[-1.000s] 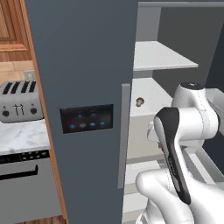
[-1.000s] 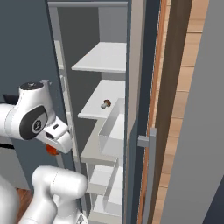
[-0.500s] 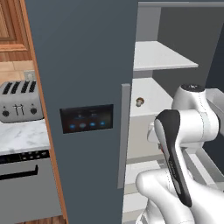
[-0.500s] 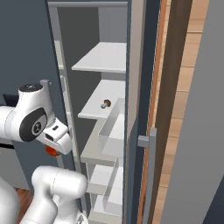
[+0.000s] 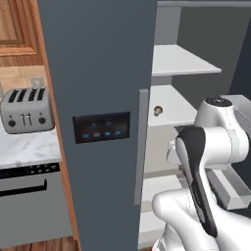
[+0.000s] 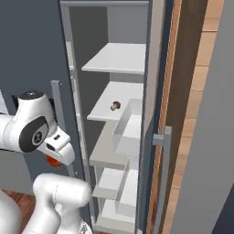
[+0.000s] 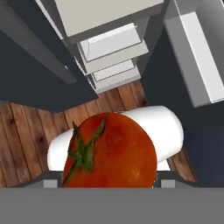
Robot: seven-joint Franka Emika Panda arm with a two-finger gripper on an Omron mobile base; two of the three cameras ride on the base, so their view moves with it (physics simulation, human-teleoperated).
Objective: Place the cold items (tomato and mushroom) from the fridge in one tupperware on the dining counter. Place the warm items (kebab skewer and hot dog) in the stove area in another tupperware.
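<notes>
From the left base view you have the fridge [image 5: 98, 98] in front of you, its blue-lit panel facing you and the open compartment with white shelves to the right. The mushroom [image 5: 158, 111] sits alone on the middle shelf, well apart from the arm. A toaster [image 5: 25, 110] stands on the worktop at the far left. Your arm has barely shifted over the last second; the elbow has only crept a little, so nothing here has been picked up or dropped.

From the right base view you can see the same mushroom [image 6: 115, 106] on its shelf inside the fridge, and a patch of red, the tomato [image 6: 54, 161], tucked under the hand, clear of the shelves.

From the hand view the tomato [image 7: 110, 151] sits close against the camera, green stem towards you, and the fingers [image 7: 105, 183] are closed on it, one on each side. Below it you see wooden floor and the lower fridge drawers, so it is out of the fridge and hanging in the air.

Your grip looks steady. The likely next job is carrying it to a tupperware on the dining counter, then coming back for the mushroom
</notes>
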